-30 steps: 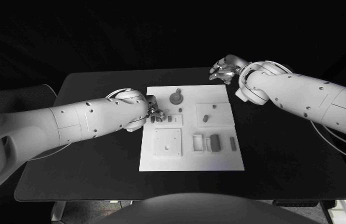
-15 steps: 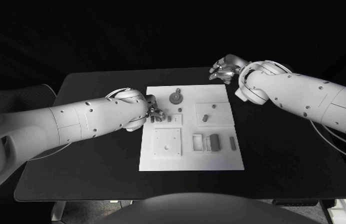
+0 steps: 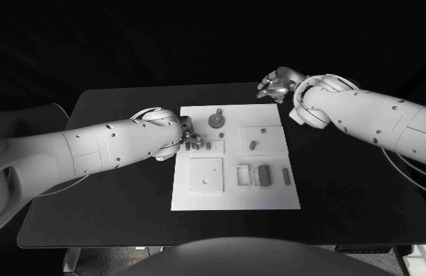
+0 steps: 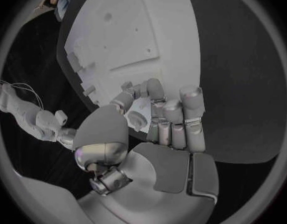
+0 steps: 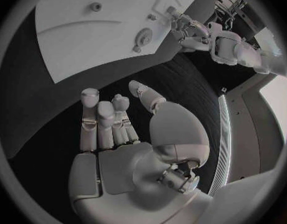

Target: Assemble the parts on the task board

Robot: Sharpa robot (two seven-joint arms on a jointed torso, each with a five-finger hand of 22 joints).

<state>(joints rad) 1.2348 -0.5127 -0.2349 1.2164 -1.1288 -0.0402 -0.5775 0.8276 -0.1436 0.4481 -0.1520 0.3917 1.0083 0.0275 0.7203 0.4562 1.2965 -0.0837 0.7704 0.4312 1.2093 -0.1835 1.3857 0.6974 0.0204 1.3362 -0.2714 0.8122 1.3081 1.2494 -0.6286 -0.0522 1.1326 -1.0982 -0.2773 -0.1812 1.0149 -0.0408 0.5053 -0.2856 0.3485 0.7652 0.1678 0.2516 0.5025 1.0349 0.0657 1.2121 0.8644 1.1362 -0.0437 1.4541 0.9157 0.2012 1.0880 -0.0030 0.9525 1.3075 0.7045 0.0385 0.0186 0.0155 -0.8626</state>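
Seen from the head, the white board (image 3: 235, 159) lies mid-table (image 3: 116, 103) with small grey parts (image 3: 217, 121) in its recesses (no legible writing). The left hand (image 3: 190, 137) sits at its left edge; whether it grasps anything is unclear, even at the left wrist (image 4: 162, 122). At the right wrist, the right hand (image 5: 112, 122) hangs released over bare table beyond the board's far corner.

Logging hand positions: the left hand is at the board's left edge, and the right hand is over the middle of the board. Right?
Not quite. The left hand is at the left edge of the board, but the right hand is not over its middle: in the head view it hangs over the black table beyond the board's far right corner.
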